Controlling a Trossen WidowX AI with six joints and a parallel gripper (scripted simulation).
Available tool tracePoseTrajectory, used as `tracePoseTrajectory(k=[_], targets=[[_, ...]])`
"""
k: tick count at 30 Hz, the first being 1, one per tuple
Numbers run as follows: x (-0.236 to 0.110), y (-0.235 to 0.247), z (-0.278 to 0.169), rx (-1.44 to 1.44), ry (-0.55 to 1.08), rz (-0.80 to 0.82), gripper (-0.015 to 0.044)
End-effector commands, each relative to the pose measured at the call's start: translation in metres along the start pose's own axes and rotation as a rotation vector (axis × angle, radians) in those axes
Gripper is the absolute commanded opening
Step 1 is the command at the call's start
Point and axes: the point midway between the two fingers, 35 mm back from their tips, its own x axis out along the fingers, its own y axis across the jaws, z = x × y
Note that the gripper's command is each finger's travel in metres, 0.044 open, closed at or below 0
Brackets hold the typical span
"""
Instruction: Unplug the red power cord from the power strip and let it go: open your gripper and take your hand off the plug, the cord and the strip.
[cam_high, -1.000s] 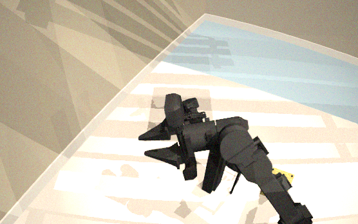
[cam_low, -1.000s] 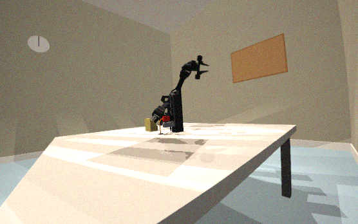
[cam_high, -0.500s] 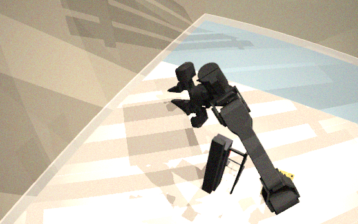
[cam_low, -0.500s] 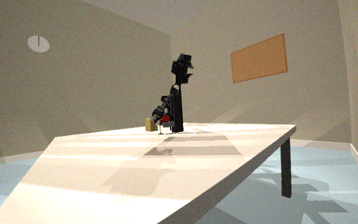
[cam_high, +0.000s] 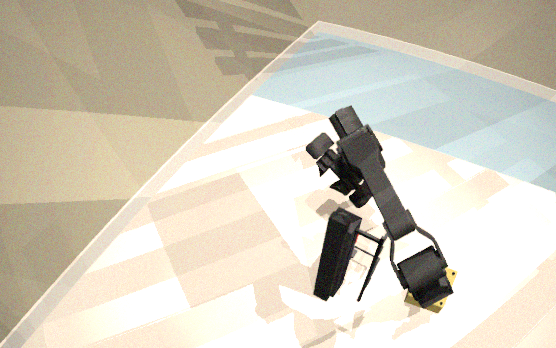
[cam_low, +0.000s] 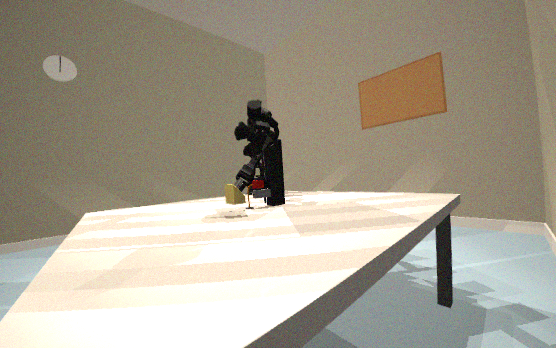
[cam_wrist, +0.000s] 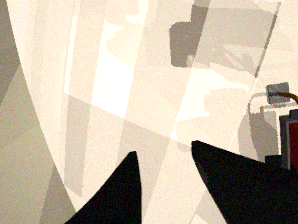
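Nothing is grasped by the jaws, which are seen partly closed above the tabletop (cam_wrist: 133, 63), apart from the red plug (cam_wrist: 288, 135).

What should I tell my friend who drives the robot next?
Fingers: partly open, holding nothing, pointing down at the table.
Strip: standing upright on the table. The red plug sits against it low down and looks plugged in.
Done: nothing unplugged yet.
Left: grip the plug, pull it out, open the fingers, back away.
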Motion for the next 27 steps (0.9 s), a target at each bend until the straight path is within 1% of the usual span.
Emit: tracePoseTrajectory(k=[1,4,6,17,27], targets=[[0.023,-0.059,0.011,-0.046,0.043,-0.243,0.016],[0.031,-0.105,0.012,-0.091,0.129,-0.438,0.016],[0.032,-0.124,0.009,-0.11,0.18,-0.519,0.016],[0.032,-0.125,0.008,-0.112,0.187,-0.529,0.016],[0.029,-0.126,-0.007,-0.112,0.187,-0.529,0.016]])
